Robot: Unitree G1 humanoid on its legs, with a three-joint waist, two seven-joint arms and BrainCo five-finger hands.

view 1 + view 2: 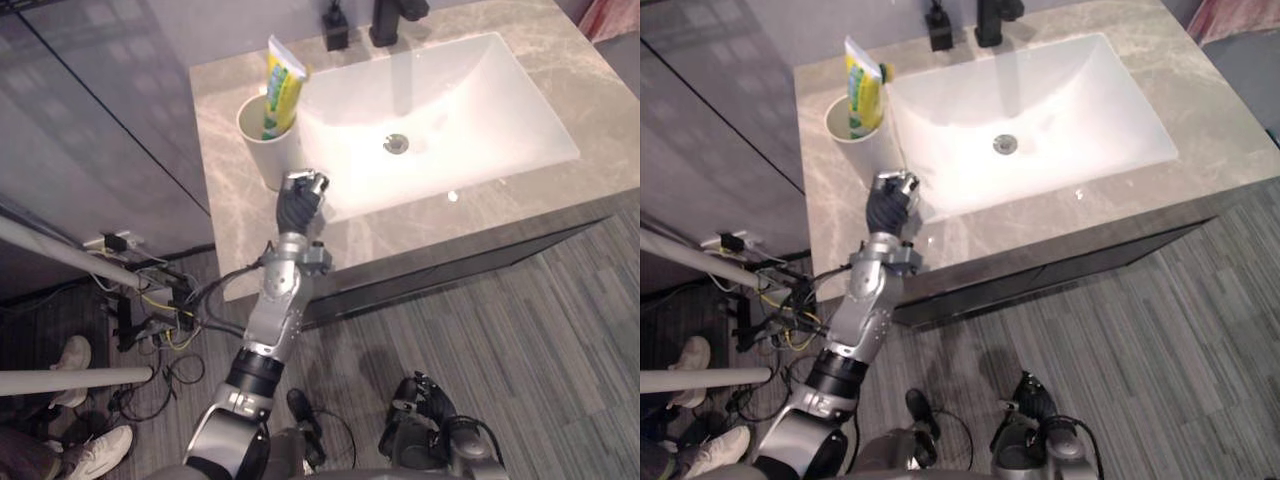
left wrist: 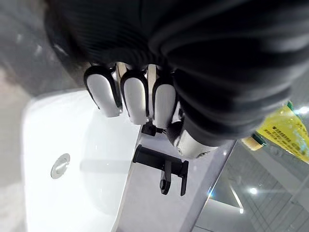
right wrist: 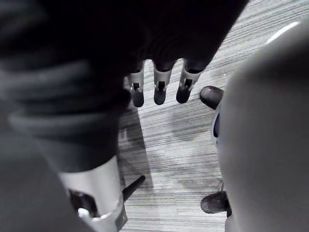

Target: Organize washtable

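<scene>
Left robot hand [image 1: 301, 196] hovers over the front edge of the table [image 1: 216, 112], at five o'clock from the white cup [image 1: 264, 141], close but not touching. Its fingers [image 2: 135, 94] are curled in with nothing between them. The yellow toothpaste tube [image 1: 283, 88] stands upright in that cup, cap end down, leaning on the rim, which looks like tidy storage. The cup sits at ten o'clock from the sink basin [image 1: 450, 100], and the black faucet [image 1: 396, 20] at twelve. Right robot hand [image 3: 159, 87] hangs toward the floor, fingers loose and empty, idle by my reckoning.
</scene>
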